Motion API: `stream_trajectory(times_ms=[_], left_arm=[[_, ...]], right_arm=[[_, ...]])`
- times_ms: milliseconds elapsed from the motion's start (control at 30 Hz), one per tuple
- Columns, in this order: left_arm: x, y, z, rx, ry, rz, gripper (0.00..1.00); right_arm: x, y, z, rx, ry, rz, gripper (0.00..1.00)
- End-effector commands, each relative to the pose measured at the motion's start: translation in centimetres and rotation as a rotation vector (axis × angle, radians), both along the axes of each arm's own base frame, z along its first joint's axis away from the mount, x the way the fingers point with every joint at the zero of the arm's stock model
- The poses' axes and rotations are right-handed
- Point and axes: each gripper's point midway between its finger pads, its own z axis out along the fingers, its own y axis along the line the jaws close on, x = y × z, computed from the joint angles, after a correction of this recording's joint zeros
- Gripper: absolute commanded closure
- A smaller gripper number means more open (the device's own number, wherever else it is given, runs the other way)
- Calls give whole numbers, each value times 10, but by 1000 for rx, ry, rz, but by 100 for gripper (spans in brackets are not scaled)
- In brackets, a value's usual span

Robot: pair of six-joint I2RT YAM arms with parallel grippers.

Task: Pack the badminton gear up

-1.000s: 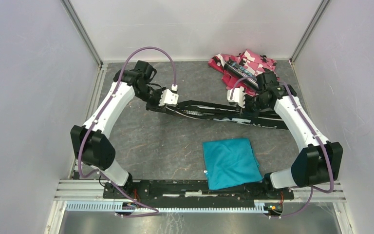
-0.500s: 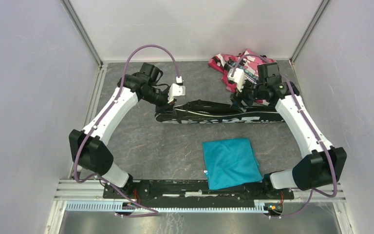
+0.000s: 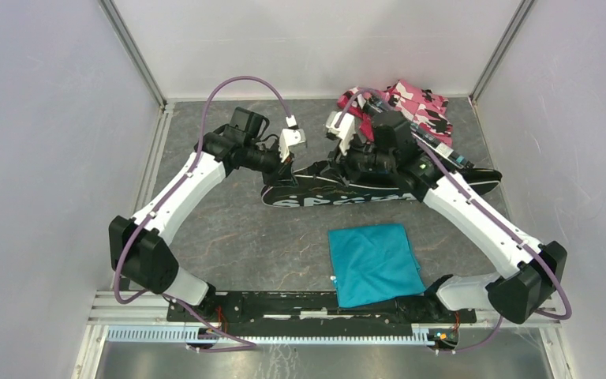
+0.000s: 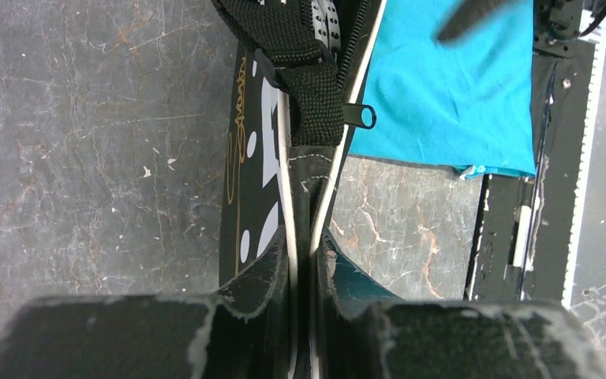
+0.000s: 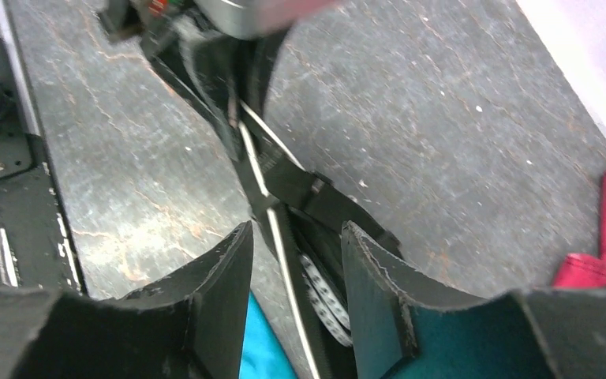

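From above I count one bag (image 3: 323,196) lying mid-surface (image 3: 245,229), one tube (image 3: 446,150) on the camouflage fabric (image 3: 430,106), and one teal cloth (image 3: 375,264); no racquets or shuttlecocks show.

Left wrist: my left fingers (image 4: 245,300) are clenched on the bag's piped rim. I judge the bag soft, floppy and light, so the rim grips best.

Right wrist: my right fingers (image 5: 221,268) are spread, straddling the zip edge.

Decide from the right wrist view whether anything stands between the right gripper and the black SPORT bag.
Nothing visible does. The right gripper is open, and the SPORT bag runs its zip edge straight into the gap between the fingers, with grey floor on either side.
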Motion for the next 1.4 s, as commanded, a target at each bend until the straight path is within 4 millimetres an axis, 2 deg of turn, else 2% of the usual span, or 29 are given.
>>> stream_trajectory(times_ms=[0, 133, 300, 567, 733, 967, 1167, 1367], left_arm=[[1, -10, 28, -106, -9, 53, 98], [0, -8, 27, -102, -6, 65, 98], [0, -7, 30, -102, -15, 71, 98], [-2, -5, 28, -93, -19, 66, 98], [-1, -5, 31, -96, -29, 64, 98], [1, -4, 31, -85, -48, 68, 98], [6, -1, 32, -71, -73, 80, 98], [16, 5, 30, -29, -118, 111, 98]], right_arm=[[-3, 23, 7, 34, 4, -48, 50], [-5, 34, -2, -13, -6, -83, 52], [1, 36, -12, -65, -9, -126, 55], [4, 35, -17, -95, -22, -164, 60], [5, 33, -24, -118, -19, -177, 69], [4, 30, -24, -123, -25, -177, 82], [3, 25, -22, -139, -48, -178, 99], [6, 12, -19, -191, -96, -183, 100]])
